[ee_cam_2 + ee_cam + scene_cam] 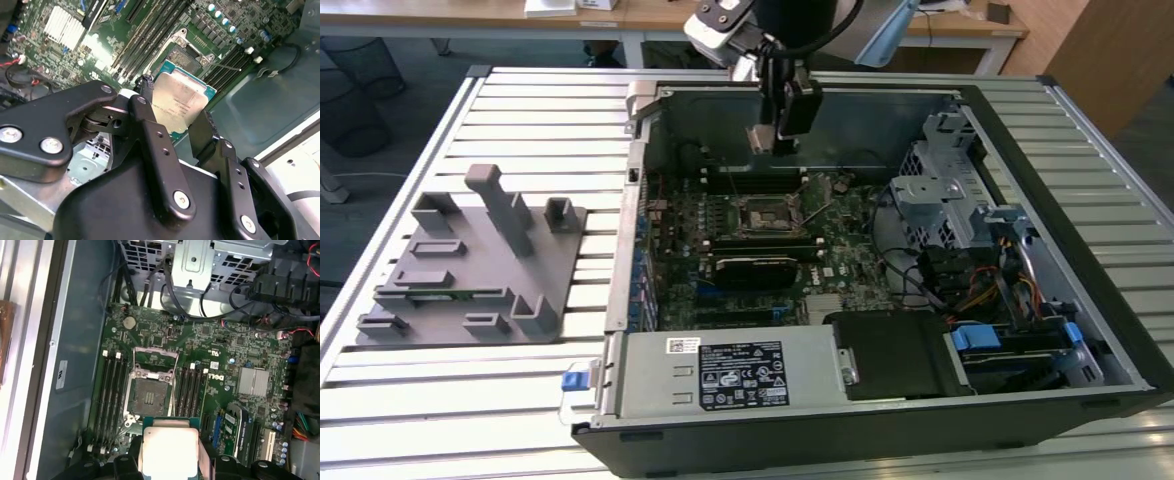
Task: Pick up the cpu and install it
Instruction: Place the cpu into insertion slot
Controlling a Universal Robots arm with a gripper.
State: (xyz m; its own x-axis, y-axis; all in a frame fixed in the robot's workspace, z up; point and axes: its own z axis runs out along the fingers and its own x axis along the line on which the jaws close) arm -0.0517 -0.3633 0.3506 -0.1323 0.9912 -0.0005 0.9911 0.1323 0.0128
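Slats of pale metal make up the counter (520, 100). In the exterior view an open computer case (1107, 300) lies flat on it, taking up the half toward the exterior view's right. A grey plastic fixture (474, 260) sits near the counter's edge on the exterior view's left. The gripper (781, 135) hangs over the far part of the case, well above the board, with the cpu (759, 138) pinched at its tip. Below it, closer to the counter's near edge, the socket (761, 213) sits on the board.

In the second wrist view the jaws are closed on the cpu (180, 102). One black finger (150, 130) presses each of two opposite edges, and the silver top is tilted toward the camera. The gripper (175, 117) holds the chip clear of everything. The socket (187, 55) lies open beyond it, its metal frame swung up.

In the first wrist view the cpu (167, 450) sits just short of the socket (150, 395), not over it, with the green motherboard (225, 340) spread out behind.

I would say the pick is done and the carry toward the socket is the step in hand. Seating it looks to call for centring the chip over the bare contacts, squaring its edges to the frame, levelling it, and a gentle descent before any release. A skewed drop could harm the contacts.
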